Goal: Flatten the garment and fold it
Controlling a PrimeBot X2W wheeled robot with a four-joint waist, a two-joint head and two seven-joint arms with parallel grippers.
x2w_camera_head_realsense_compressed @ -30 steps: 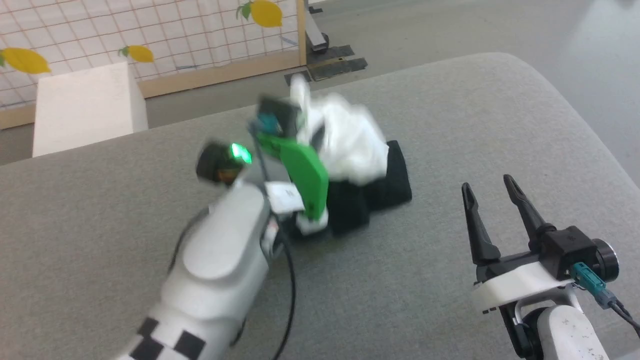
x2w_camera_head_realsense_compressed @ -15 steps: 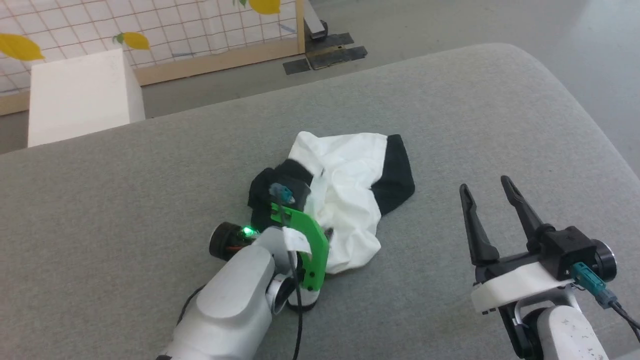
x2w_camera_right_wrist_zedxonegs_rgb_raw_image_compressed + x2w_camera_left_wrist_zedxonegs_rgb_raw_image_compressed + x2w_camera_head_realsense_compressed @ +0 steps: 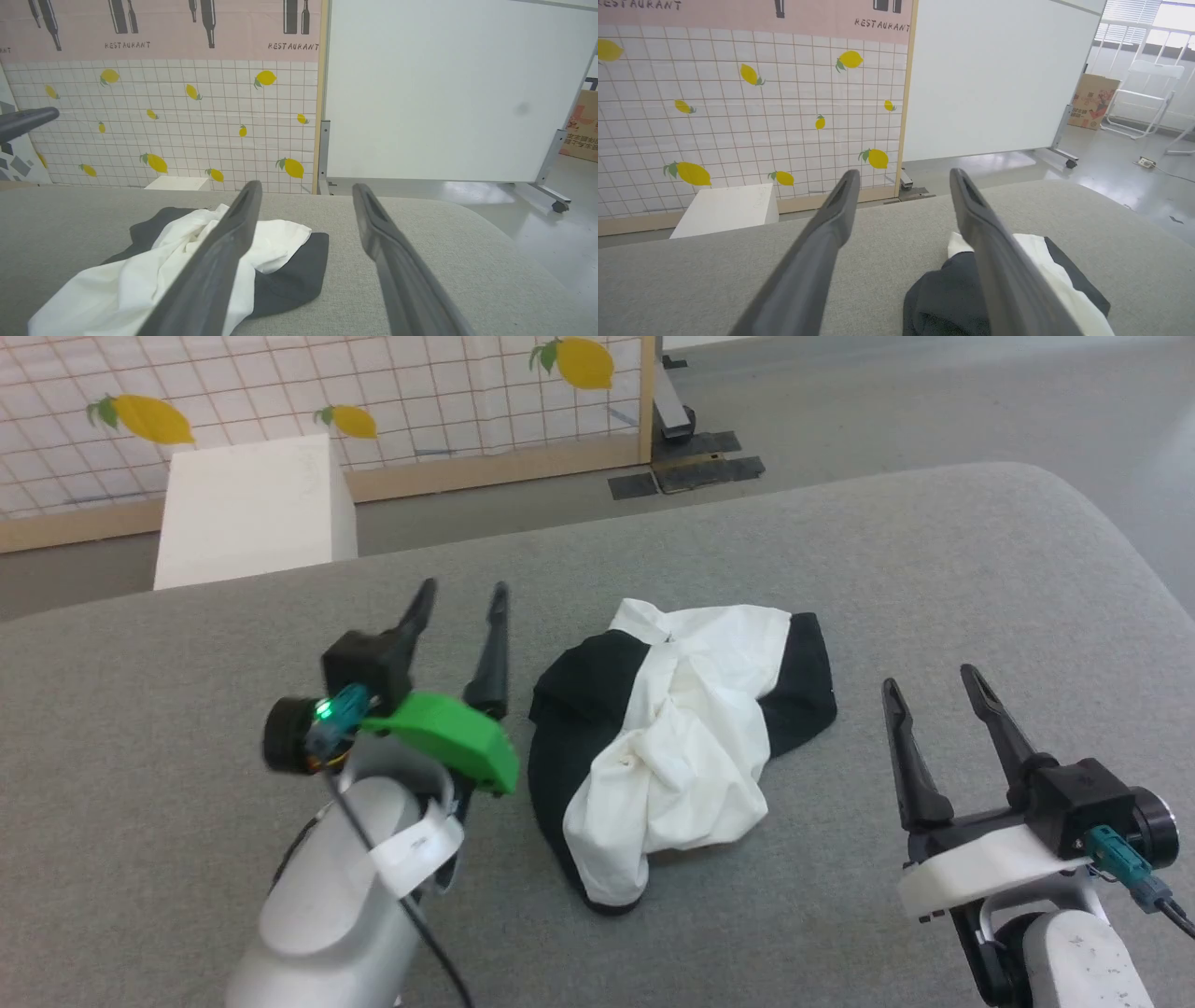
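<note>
Garment [image 3: 681, 747] lies crumpled, wall [image 3: 163, 28] behind reads "RESTAURANT" (above lemons [image 3: 292, 168]).

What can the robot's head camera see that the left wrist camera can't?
Head camera: the right gripper, jaws open, and the whole crumpled garment. Left wrist camera: a white board, a cardboard box and a folding chair. Both: the left gripper with open jaws, part of the garment, the grey surface, the white box, the lemon wall.
</note>
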